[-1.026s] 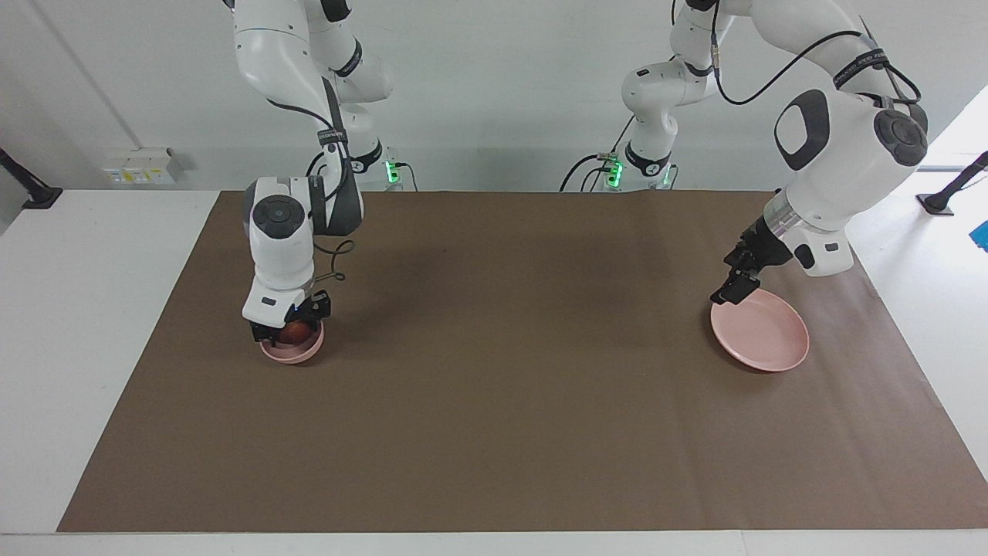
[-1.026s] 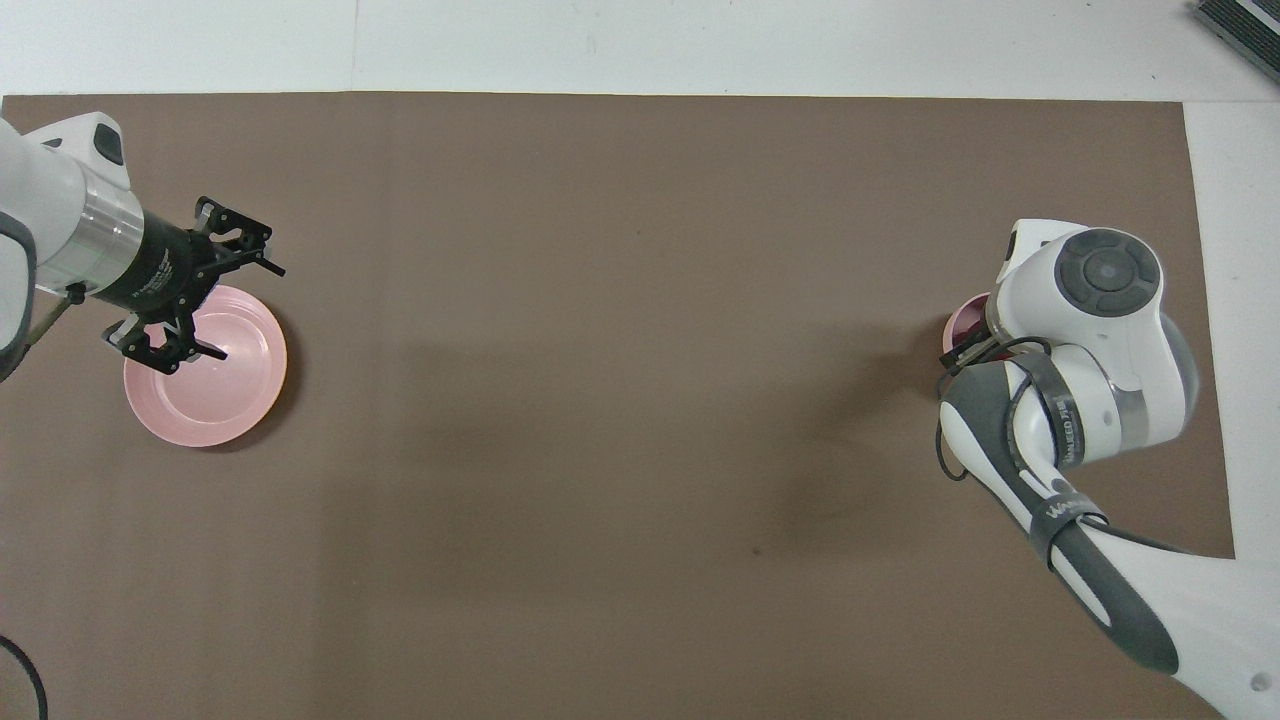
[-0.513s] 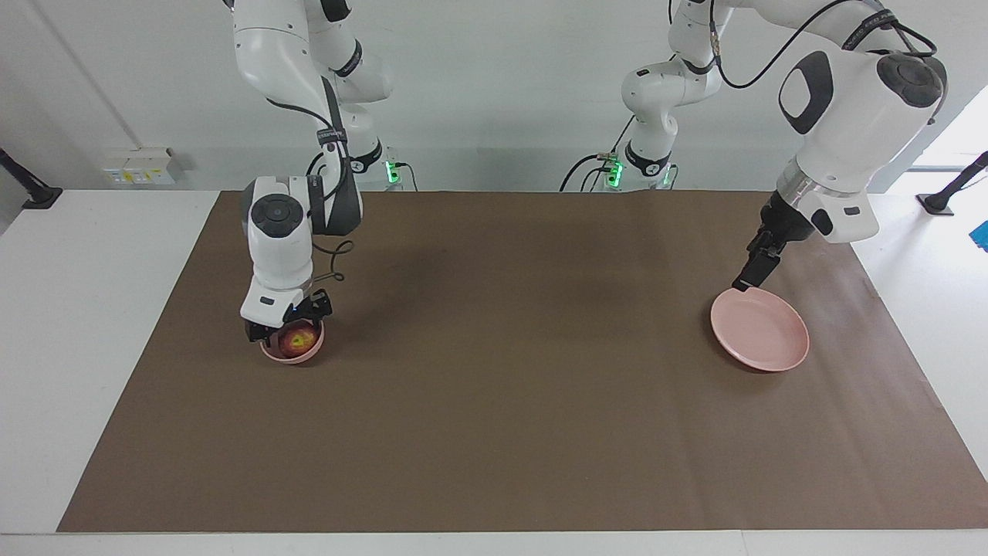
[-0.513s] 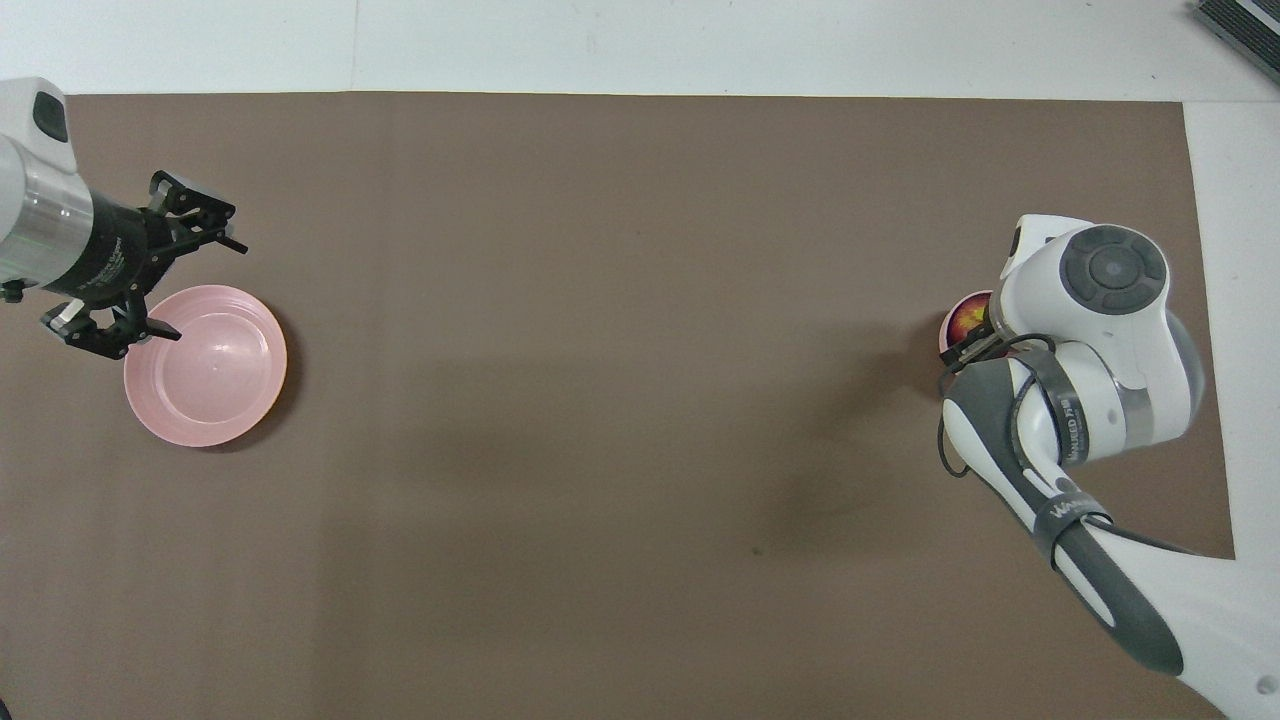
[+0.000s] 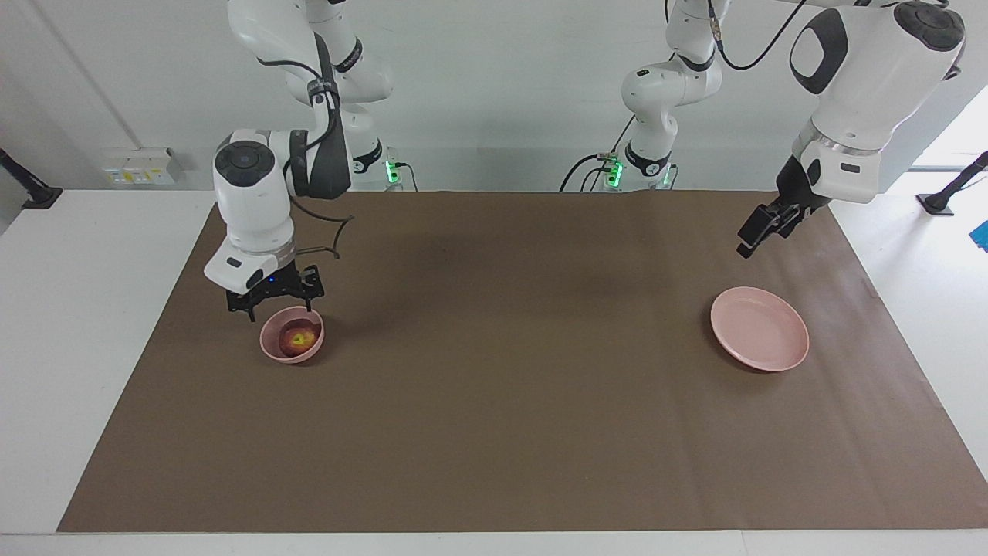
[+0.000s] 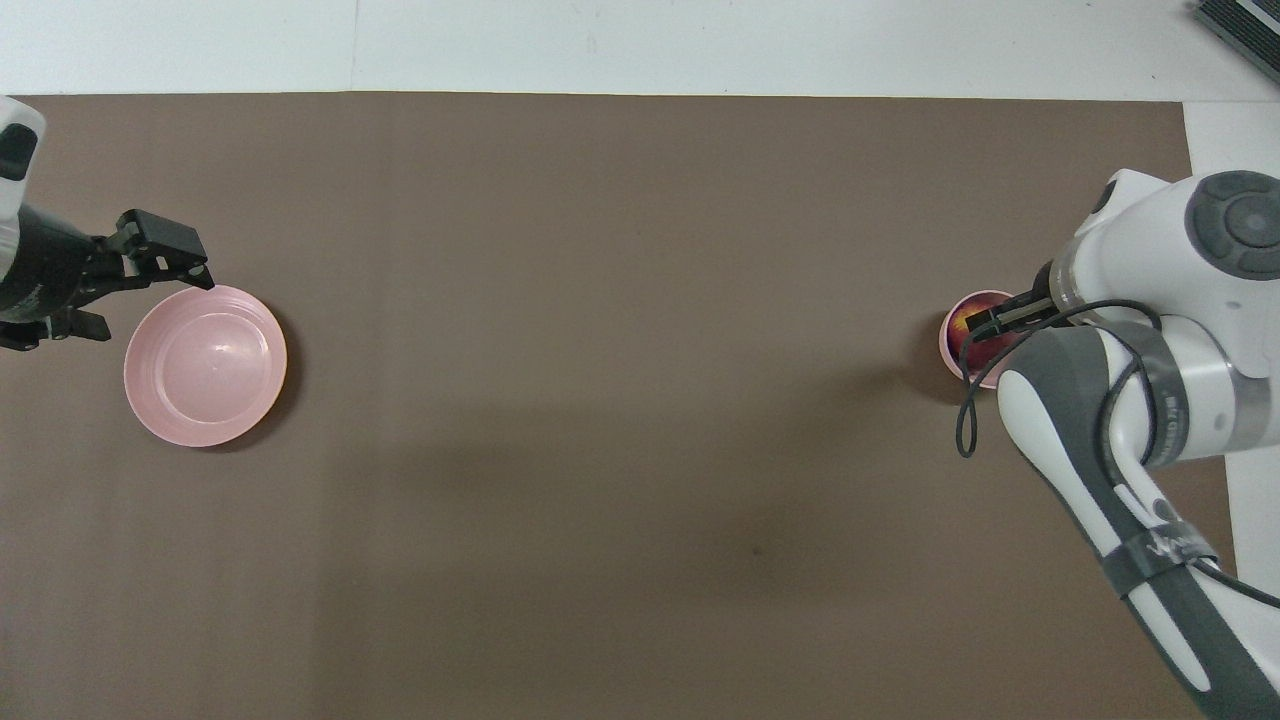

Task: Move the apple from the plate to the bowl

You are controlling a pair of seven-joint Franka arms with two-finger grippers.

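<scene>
We see the right arm bent at the elbow, its wrist pointing straight down over the brown mat point(image 5: 494, 401) near the right arm's end of the table. The right gripper point(image 5: 274, 303) hangs just above the pale pink bowl point(image 5: 292, 345), clear of its rim, with its 2 fingers spread apart and nothing between them. The dark red apple point(image 5: 299, 338) sits inside the bowl, yellowish patch upward. In the overhead view the right arm's white wrist and grey forearm cover part of the bowl, but most of the apple point(image 6: 968, 326) shows.

The left arm is raised high, forearm sloping down. The left gripper point(image 5: 760, 228) is in the air over the mat, above the pink plate's rim, released and holding nothing. The pale pink plate point(image 5: 760, 338) lies bare near the left arm's end. In the overhead view the left gripper point(image 6: 110, 275) is partly cut off by the frame edge.
</scene>
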